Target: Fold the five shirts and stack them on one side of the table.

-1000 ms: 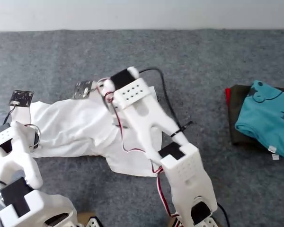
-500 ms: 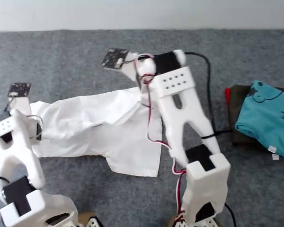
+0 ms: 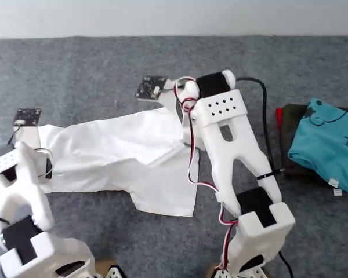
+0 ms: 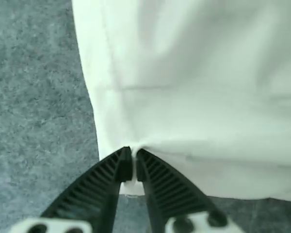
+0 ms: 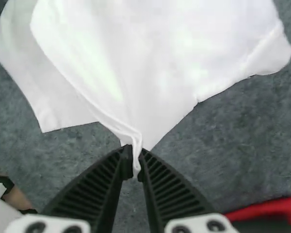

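A grey, felt-like table surface [image 3: 75, 69] runs the whole width of the scene. Across its left and middle lies a plain white cotton shirt [image 3: 104, 156], spread out but creased, with a loose flap reaching toward the near edge. Its far edge runs beyond the left gripper.

The white plastic right arm [image 3: 232, 145] rises from the near edge right of centre and stretches to the far middle of the table, trailing red and black cables. The white plastic left arm [image 3: 17, 185] stands at the near left and leans over the shirt's left end.

At the far right of the table, well apart from the white shirt, sits a pile of folded shirts: a teal printed shirt [image 3: 327, 145] on top, a dark olive-brown shirt [image 3: 291, 139] beneath it, and a thin red shirt edge [image 3: 279, 119] showing at the pile's left side.

The right gripper [image 5: 133, 158] has its black ribbed jaws clenched on a gathered pleat of the white shirt at its far right corner. The left gripper [image 4: 130, 158] is likewise pinched tight on the hem at the shirt's left end
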